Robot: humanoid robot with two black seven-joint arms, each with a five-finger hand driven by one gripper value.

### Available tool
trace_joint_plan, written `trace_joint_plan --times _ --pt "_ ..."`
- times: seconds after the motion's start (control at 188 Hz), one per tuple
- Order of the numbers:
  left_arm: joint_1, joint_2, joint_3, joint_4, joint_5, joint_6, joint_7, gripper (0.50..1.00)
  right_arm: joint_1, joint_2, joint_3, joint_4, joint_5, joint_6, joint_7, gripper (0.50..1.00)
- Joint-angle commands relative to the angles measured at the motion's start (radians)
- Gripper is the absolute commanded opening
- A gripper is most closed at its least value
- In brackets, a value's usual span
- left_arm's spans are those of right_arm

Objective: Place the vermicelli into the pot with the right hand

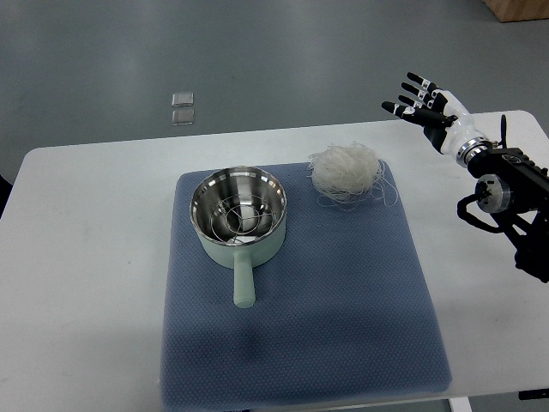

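A white nest of vermicelli (345, 171) lies on the blue mat (343, 292), near its far right corner. Left of it stands a pale green pot (238, 216) with a shiny steel inside and its handle pointing toward me. The pot holds only a wire rack. My right hand (422, 105) hovers over the table's far right edge, up and to the right of the vermicelli, fingers spread and holding nothing. The left arm does not show.
The white table (86, 257) carries the mat. Beyond its far edge lies grey floor with two small clear squares (182, 107). A brown box corner (519, 9) shows at the top right.
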Motion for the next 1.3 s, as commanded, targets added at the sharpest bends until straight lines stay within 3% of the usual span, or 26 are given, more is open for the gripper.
trace_joint_plan --times 0.0,0.734,1.117,1.293 --pt "0.000 0.000 0.000 0.000 0.000 0.000 0.000 1.000 0.012 0.003 0.000 0.001 -0.045 0.018 -0.001 0.928" --pt "0.000 0.000 -0.002 0.001 0.000 0.000 0.001 1.000 0.170 -0.042 -0.281 0.006 -0.298 0.022 0.002 0.926" --pt "0.000 0.000 0.000 0.006 0.000 0.000 0.000 1.000 0.326 -0.071 -0.556 0.035 -0.597 0.113 0.052 0.924" --pt "0.000 0.000 0.000 0.006 0.000 0.000 0.001 1.000 0.363 -0.057 -0.658 0.044 -0.704 0.116 0.065 0.924"
